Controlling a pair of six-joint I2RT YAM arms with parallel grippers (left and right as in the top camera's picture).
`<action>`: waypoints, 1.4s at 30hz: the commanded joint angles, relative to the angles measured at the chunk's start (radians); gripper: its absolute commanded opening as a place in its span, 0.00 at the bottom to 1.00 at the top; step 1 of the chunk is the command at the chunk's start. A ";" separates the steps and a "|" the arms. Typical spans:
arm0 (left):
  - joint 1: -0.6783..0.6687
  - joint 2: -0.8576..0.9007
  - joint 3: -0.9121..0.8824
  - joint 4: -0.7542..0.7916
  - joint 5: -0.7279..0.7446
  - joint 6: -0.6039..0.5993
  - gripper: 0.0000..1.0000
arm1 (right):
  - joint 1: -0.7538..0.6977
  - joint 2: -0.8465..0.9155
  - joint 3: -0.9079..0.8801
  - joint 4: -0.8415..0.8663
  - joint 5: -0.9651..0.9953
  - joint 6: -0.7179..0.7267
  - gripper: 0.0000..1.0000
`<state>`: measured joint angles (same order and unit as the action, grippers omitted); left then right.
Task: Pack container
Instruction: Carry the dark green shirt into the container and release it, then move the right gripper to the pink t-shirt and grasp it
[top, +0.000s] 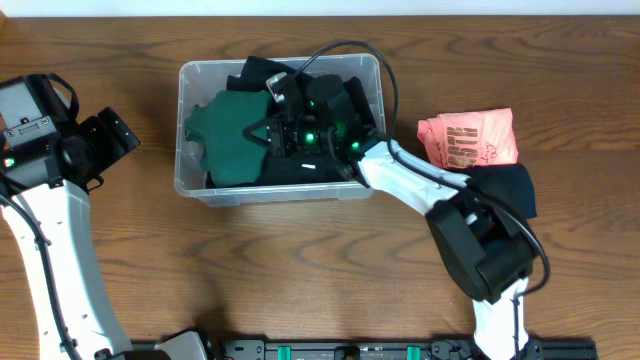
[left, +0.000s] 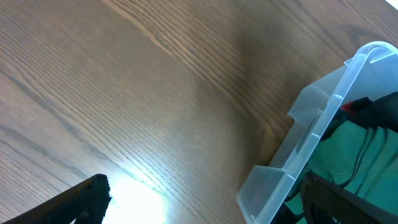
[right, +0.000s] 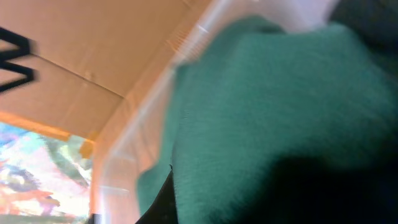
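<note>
The clear container (top: 196, 185) stands at the table's middle-left and holds a green garment (top: 228, 140) and black garments (top: 330, 95). My right gripper (top: 266, 132) reaches inside it, low over the green garment. In the right wrist view the green garment (right: 261, 118) fills the frame beside the container wall (right: 134, 124), and the fingers are hidden. My left gripper (top: 118, 135) is open and empty over bare table left of the container. In the left wrist view, the left gripper (left: 217, 205) is next to the container's corner (left: 311, 137).
A pink printed garment (top: 468, 138) lies on the table right of the container. A black garment (top: 508, 185) lies just below it, beside the right arm. A black cable (top: 350, 50) loops over the container's back rim.
</note>
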<state>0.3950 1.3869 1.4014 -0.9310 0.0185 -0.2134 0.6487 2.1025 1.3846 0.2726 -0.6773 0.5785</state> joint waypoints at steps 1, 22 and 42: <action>0.003 0.004 0.005 0.000 -0.012 -0.010 0.98 | -0.011 0.043 0.007 -0.048 0.019 -0.004 0.05; 0.003 0.004 0.005 0.000 -0.012 -0.010 0.98 | -0.366 -0.455 0.008 -0.647 -0.029 -0.159 0.61; 0.003 0.004 0.005 0.000 -0.012 -0.010 0.98 | -1.184 -0.274 0.008 -1.027 0.037 -0.697 0.80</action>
<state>0.3950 1.3869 1.4014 -0.9314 0.0185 -0.2134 -0.5331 1.7618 1.3922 -0.7525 -0.6319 0.0456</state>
